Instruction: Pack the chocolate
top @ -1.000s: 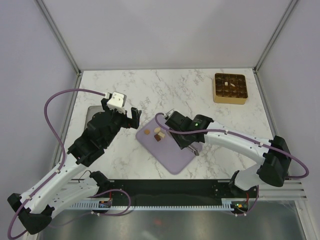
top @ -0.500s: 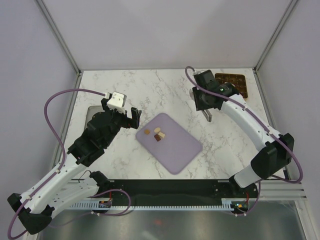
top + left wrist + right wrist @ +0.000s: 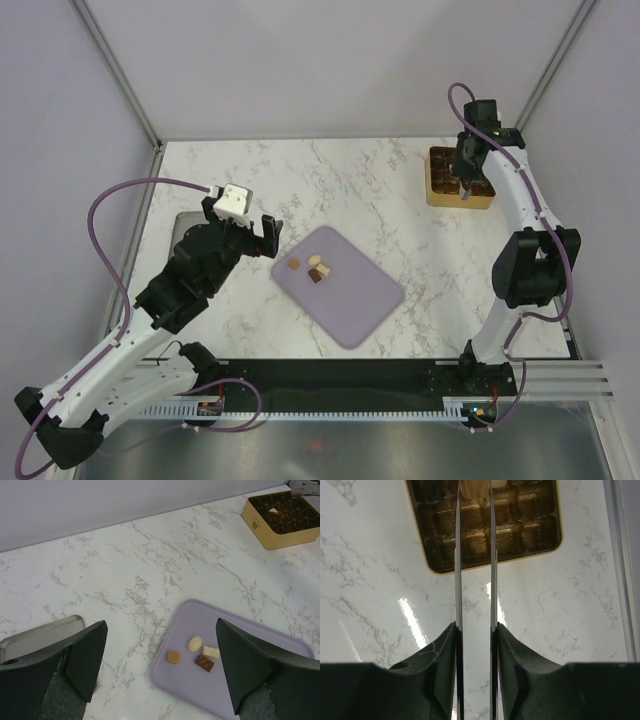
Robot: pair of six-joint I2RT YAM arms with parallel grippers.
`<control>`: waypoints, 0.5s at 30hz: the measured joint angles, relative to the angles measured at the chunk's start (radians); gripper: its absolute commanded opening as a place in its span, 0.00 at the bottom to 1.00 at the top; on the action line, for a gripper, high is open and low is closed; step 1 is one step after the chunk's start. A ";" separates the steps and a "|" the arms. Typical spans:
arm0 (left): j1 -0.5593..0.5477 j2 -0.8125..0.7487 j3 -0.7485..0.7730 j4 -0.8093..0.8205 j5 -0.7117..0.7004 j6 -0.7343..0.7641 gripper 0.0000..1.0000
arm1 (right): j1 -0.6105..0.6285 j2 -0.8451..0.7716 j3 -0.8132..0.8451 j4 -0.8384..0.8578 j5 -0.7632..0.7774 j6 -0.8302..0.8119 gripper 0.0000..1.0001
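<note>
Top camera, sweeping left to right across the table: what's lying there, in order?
Grey metal tray → lilac mat → gold tray. On the mat: caramel chocolate → cream oval chocolate; the white piece and dark piece sit too close to order.

The right wrist view's top edge is cutting off the gold tray (image 3: 530,532) and the chocolate piece (image 3: 473,487) between the right hand's (image 3: 473,491) fingers; a left hand (image 3: 161,630) finger is covering the lilac mat's (image 3: 240,635) corner.
</note>
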 measured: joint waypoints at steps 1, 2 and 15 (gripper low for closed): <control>0.000 -0.001 0.000 0.000 0.000 0.000 0.97 | -0.023 0.014 0.013 0.002 0.000 0.002 0.41; 0.000 -0.002 0.000 0.000 0.000 0.000 0.97 | -0.047 0.026 0.022 0.006 0.000 0.002 0.41; 0.000 -0.003 0.000 0.000 0.000 0.000 0.97 | -0.167 0.192 0.149 0.031 -0.024 0.021 0.43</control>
